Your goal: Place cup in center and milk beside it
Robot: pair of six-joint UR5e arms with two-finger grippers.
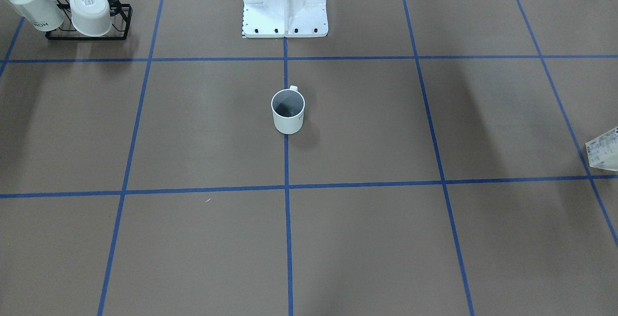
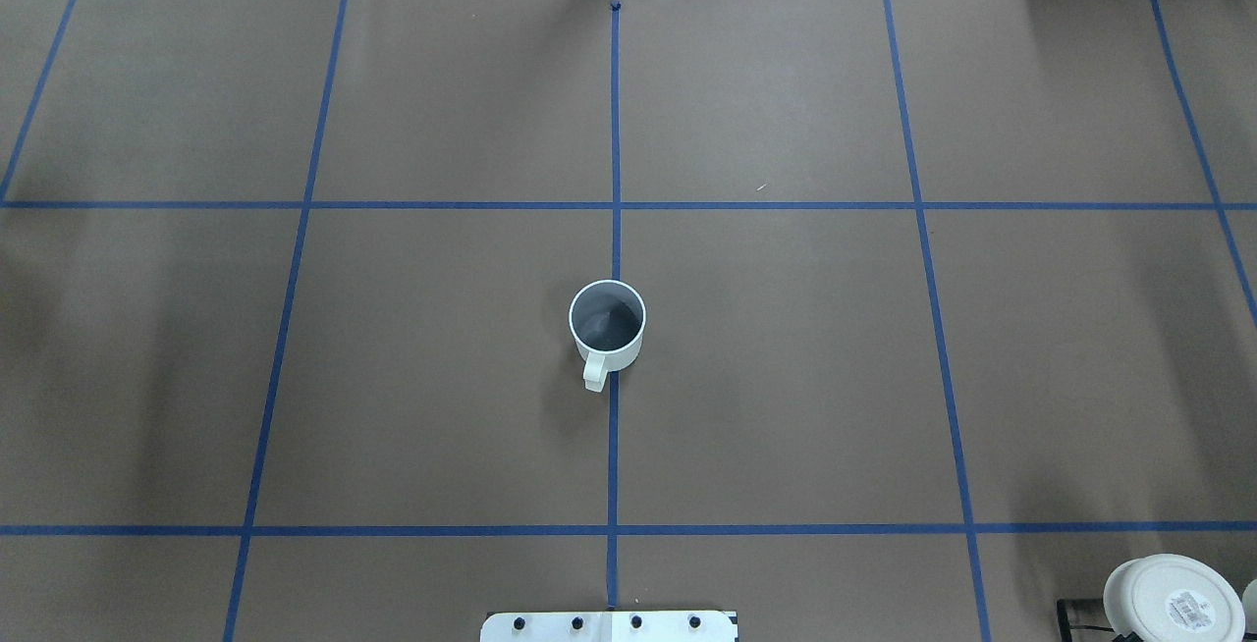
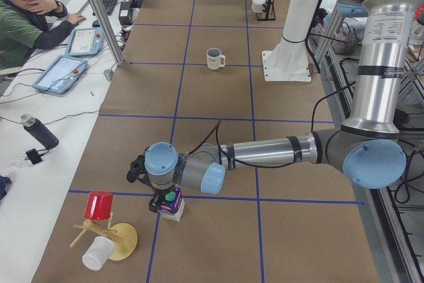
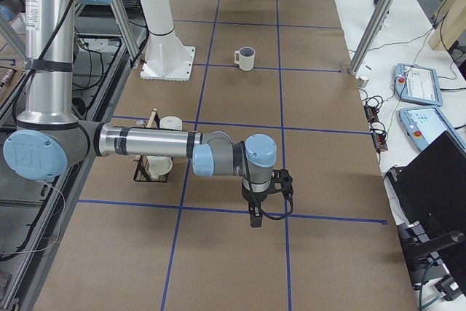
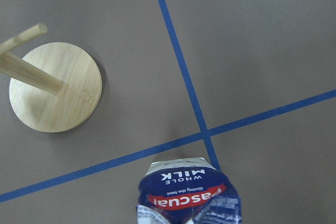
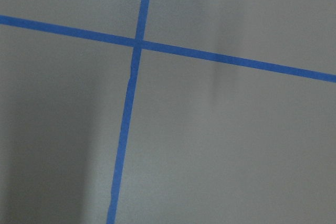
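Observation:
The white cup (image 1: pixel 288 111) with a dark grey inside stands upright on the middle blue line at the table's centre, and it also shows in the overhead view (image 2: pixel 607 323). The milk (image 3: pixel 172 203), with its navy top and green cap, stands at the table's far left end. My left gripper (image 3: pixel 163 198) is right over it. I cannot tell whether it holds the carton. The left wrist view shows the carton's top (image 5: pixel 186 195) and no fingers. My right gripper (image 4: pixel 255 216) hangs low over bare table; I cannot tell whether it is open or shut.
A black rack (image 1: pixel 72 11) with two white cups stands near the robot's right side. A wooden peg stand (image 5: pixel 55 87) with a red cup (image 3: pixel 99 205) and a white cup (image 3: pixel 98 253) is beside the milk. The robot's base (image 1: pixel 285 7) is behind the cup. An operator (image 3: pixel 26 11) sits across the table.

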